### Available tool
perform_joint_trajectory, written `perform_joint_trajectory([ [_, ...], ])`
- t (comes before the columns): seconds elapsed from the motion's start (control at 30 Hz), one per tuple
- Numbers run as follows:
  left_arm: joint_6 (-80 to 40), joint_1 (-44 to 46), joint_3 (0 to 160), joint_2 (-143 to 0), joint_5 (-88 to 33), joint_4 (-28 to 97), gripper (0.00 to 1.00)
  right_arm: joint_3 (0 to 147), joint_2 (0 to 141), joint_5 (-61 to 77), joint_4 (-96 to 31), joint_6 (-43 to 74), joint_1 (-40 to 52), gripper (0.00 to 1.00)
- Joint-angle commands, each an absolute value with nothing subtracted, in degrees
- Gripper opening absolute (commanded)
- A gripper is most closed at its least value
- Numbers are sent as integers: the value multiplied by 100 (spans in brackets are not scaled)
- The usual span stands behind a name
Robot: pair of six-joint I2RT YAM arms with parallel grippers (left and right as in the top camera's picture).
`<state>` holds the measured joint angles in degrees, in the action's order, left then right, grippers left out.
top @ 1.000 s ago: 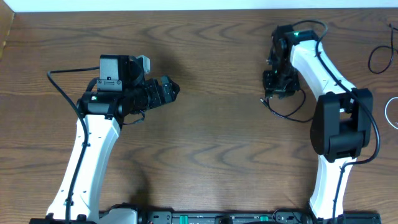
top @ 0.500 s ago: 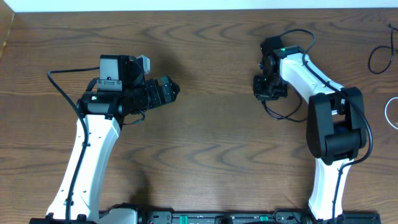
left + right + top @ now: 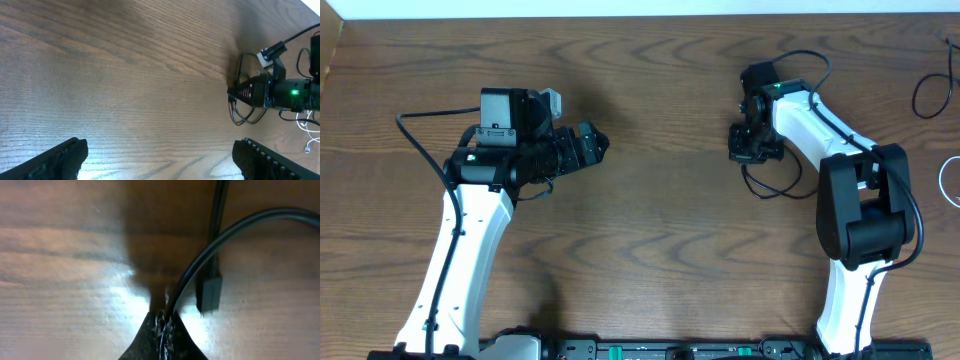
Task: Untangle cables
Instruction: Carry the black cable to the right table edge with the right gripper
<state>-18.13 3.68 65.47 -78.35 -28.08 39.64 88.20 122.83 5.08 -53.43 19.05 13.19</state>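
Note:
My right gripper (image 3: 751, 148) is shut on the thin black cable (image 3: 770, 194), which hangs in a loop on the table just below it. In the right wrist view the jaws (image 3: 164, 322) pinch this black cable (image 3: 215, 237), and its small plug end (image 3: 209, 294) lies on the wood beside them. The white cable (image 3: 949, 180) lies at the table's right edge, apart from the black one. My left gripper (image 3: 596, 144) is open and empty, far to the left, pointing right. The left wrist view shows its jaws (image 3: 160, 165) wide apart, and the black loop (image 3: 245, 112).
Another thin black loop (image 3: 926, 95) lies at the far right edge, above the white cable. The wooden table (image 3: 660, 230) spans the view between the arms. A white strip runs along the table's back edge.
My right gripper has moved slightly left and down, and has closed on the black cable. The left arm has not moved.

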Motion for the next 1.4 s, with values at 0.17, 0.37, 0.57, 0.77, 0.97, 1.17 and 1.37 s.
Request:
perform_joint_trajectory([
  [0.17, -1761, 349, 6495, -7846, -2733, 3966, 98, 10350, 11651, 403, -6517, 1927, 860, 1],
  [0.37, -1761, 349, 6495, -7846, -2735, 3966, 98, 11998, 10801, 381, -7004, 1927, 93, 1],
  [0.57, -1761, 349, 6495, -7846, -2733, 3966, 98, 13067, 9988, 294, -6783, 1929, -1120, 1],
  [0.77, -1761, 349, 6495, -7846, -2733, 3966, 98, 13526, 9504, 215, -6514, 1986, -2692, 1],
  [0.97, -1761, 349, 6495, -7846, -2733, 3966, 98, 13467, 9618, 270, -6650, 2185, -3588, 1],
  [1.17, -1761, 349, 6495, -7846, -2733, 3966, 98, 13408, 10136, 480, -6294, 2187, -3629, 1],
  [1.37, -1761, 349, 6495, -7846, -2733, 3966, 98, 13408, 11054, 1459, -5395, 2185, -3627, 2],
])
